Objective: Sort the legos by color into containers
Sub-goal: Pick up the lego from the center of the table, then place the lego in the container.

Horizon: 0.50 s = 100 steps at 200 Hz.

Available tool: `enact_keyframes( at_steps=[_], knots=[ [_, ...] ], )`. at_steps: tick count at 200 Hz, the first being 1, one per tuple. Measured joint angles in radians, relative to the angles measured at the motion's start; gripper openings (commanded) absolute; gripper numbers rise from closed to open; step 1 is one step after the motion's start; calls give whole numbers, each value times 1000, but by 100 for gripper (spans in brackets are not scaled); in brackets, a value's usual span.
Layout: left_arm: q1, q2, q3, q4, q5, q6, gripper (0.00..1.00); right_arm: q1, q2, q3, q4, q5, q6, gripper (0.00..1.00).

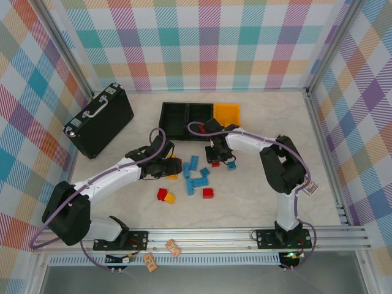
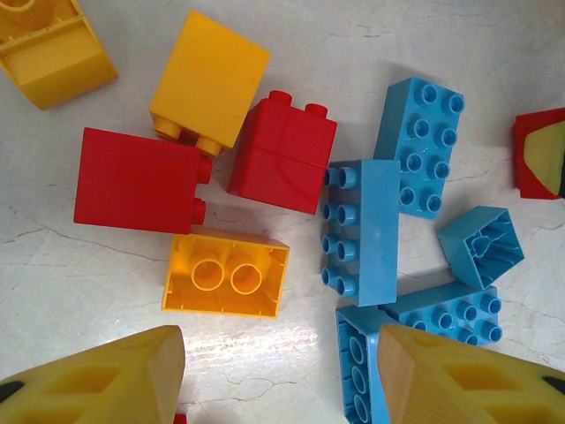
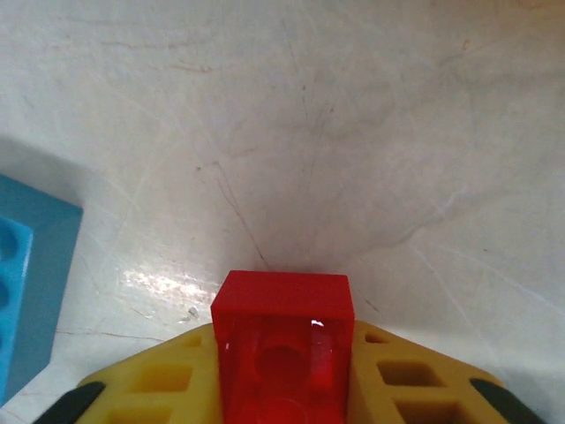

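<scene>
— Legos (image 1: 195, 180): how many under the left wrist camera?
— Three blue bricks (image 2: 362, 231), two yellow-orange bricks (image 2: 225, 276) and two red bricks (image 2: 139, 181) whole in view. All are studded, some square, some longer; several are tipped on their sides or show hollow undersides.
— Where do they lie?
— Bunched mid-table (image 1: 257, 202), just near of the containers (image 1: 187, 116): three joined bins in a row at the far side, two black, and the right one a yellow-orange bin (image 1: 226, 113).
— The hands?
— Left gripper (image 2: 278, 389) hangs over the pile, jaws apart, released. Right gripper (image 3: 282, 380), at the pile's far right, is clamped on one small glossy red lego (image 3: 282, 305), with a blue brick's edge (image 3: 31, 283) to its left
</scene>
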<state>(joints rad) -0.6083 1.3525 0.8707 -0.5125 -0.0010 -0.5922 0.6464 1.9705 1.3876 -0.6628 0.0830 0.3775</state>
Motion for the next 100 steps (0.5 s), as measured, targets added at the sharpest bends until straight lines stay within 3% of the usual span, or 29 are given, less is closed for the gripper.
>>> enact_keyframes(
  at_steps=[51, 100],
  knots=[
    [0, -17, -1, 0, -2, -3, 59, 0, 0, 48, -47, 8, -3, 24],
    [0, -85, -26, 34, -8, -22, 60, -2, 2, 243, -104, 7, -6, 25]
  ],
)
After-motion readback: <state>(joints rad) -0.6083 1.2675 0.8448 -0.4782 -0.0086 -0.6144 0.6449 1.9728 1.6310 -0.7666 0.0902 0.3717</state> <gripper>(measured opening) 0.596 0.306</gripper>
